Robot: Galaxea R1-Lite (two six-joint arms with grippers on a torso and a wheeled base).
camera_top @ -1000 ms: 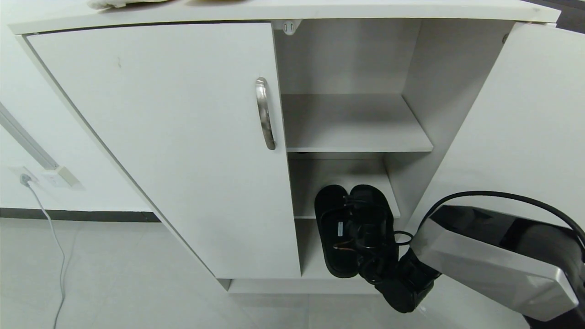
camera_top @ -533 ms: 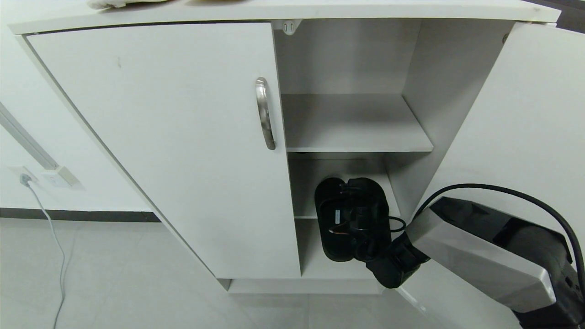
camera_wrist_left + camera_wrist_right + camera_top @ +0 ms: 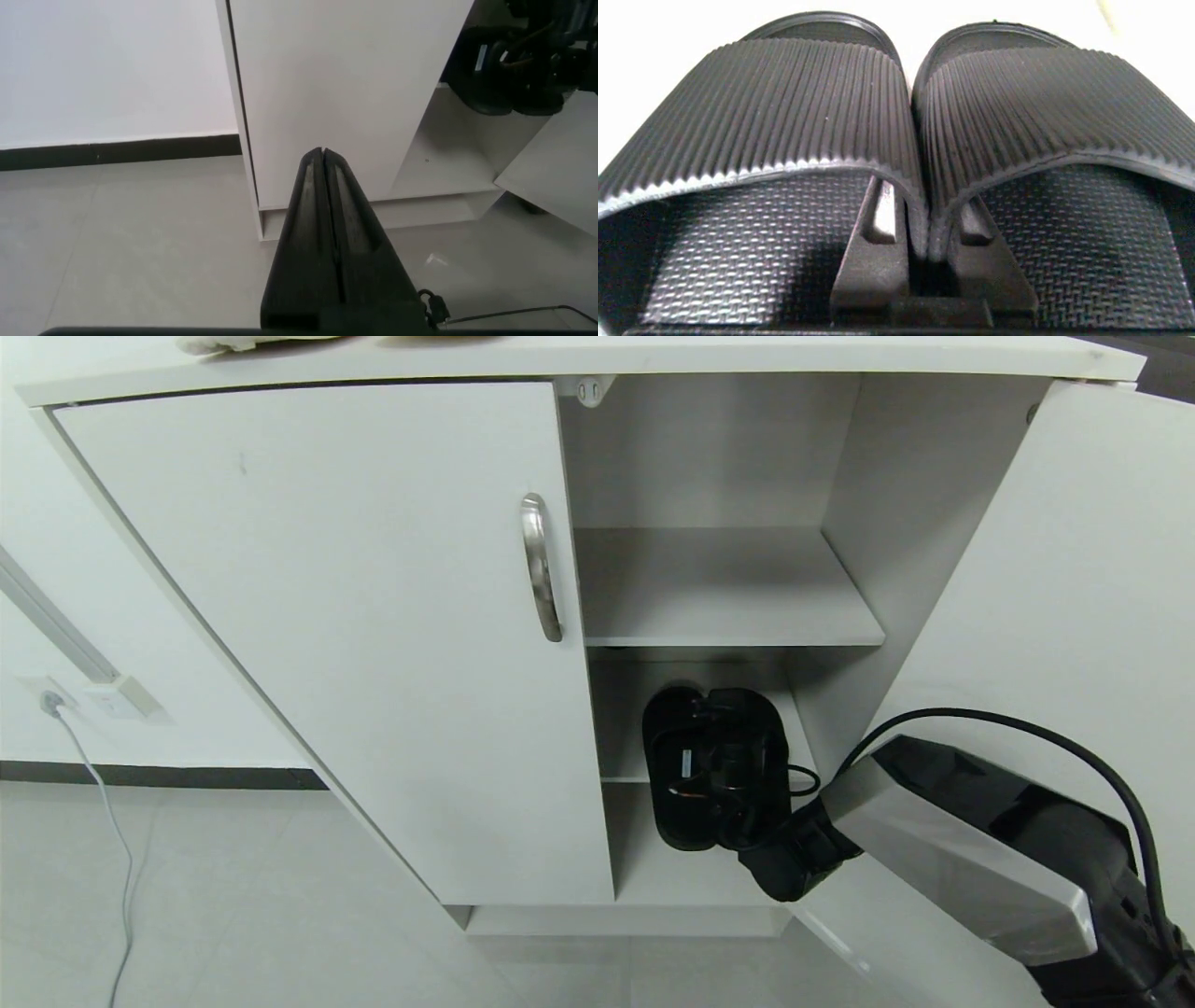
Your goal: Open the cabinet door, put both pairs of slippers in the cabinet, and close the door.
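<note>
Perhaps cloth, cropped atop cabinet

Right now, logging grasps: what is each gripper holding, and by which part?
Right gripper pinches the black slippers by their straps' adjoining inner edges; left gripper, shut, holds nothing.

At the left edge, a wall socket held a plug, its grey cable trailing down over the pale tiled floor. A black baseboard ran beneath the white wall. A pale, cloth-like thing lay at the upper left.
</note>
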